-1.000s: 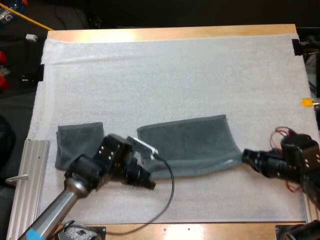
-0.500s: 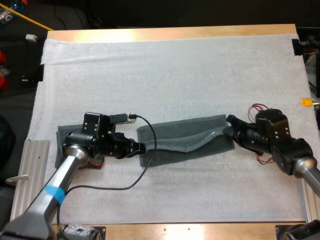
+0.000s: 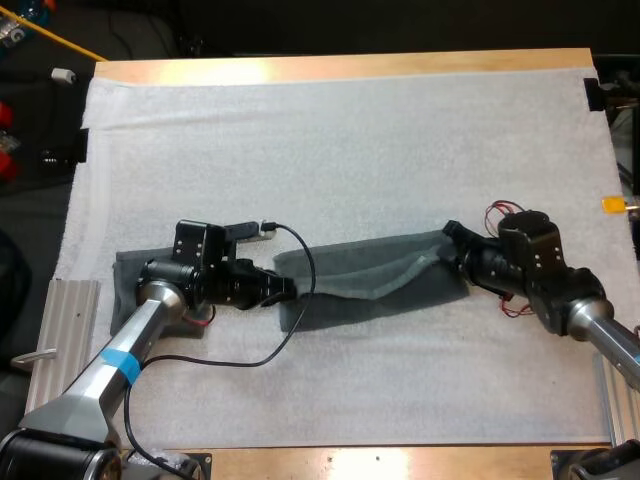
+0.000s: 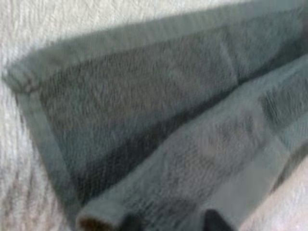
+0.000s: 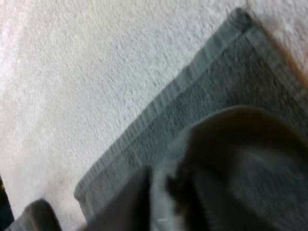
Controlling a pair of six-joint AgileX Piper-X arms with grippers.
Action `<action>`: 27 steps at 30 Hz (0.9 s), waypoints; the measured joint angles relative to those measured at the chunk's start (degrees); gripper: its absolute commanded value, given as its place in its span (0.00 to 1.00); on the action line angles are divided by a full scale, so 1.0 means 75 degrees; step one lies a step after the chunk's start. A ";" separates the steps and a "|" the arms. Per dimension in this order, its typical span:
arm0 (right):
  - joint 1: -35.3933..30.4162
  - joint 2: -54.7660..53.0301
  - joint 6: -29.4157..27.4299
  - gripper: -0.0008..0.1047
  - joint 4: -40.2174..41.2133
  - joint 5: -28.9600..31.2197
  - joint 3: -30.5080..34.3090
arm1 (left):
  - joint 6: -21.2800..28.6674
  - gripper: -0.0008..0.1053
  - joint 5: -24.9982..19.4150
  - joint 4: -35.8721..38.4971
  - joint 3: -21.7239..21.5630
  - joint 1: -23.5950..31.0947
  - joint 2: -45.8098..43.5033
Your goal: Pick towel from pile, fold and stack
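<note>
A dark grey-green towel (image 3: pixel 370 285) lies stretched across the middle of the white mat (image 3: pixel 350 150), with its near layer lifted and doubled over the far one. My left gripper (image 3: pixel 285 290) is shut on the towel's left end, and my right gripper (image 3: pixel 452 240) is shut on its right end. In the left wrist view the towel (image 4: pixel 144 96) is folded over itself, and a raised fold runs between my dark fingertips (image 4: pixel 130 222). The right wrist view has a lifted flap (image 5: pixel 240 159) over the flat layer's hemmed corner. A folded towel (image 3: pixel 135 275) sits under my left arm.
A ribbed aluminium rail (image 3: pixel 60 340) lies at the mat's near left edge. The wooden table edge (image 3: pixel 350 65) runs along the far side. Bare mat stretches beyond the towel and in front of it.
Both grippers carried the towel's near edge away from the front of the mat, up over the far half. The left arm moved toward the far side over the folded towel and the right arm reached inward.
</note>
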 measured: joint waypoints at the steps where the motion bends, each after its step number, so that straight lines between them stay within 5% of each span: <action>1: 0.0000 0.0076 0.0014 0.49 -0.0193 0.0000 0.0000 | -0.0092 0.53 0.0000 -0.0147 0.0000 0.0000 0.0000; 16: 0.0000 0.0685 0.0670 0.54 -0.3194 0.0048 0.0000 | -0.1605 0.56 0.0246 -0.2152 0.0000 0.0045 0.0000; 22: 0.0000 0.0713 -0.0194 0.54 -0.3254 -0.1359 0.0000 | -0.1243 0.55 0.0593 -0.1785 0.0000 0.0045 -0.0109; 27: 0.0000 0.0524 -0.0803 0.46 -0.2774 -0.1885 0.0000 | -0.0303 0.55 0.0224 -0.0802 0.0000 0.0045 -0.0861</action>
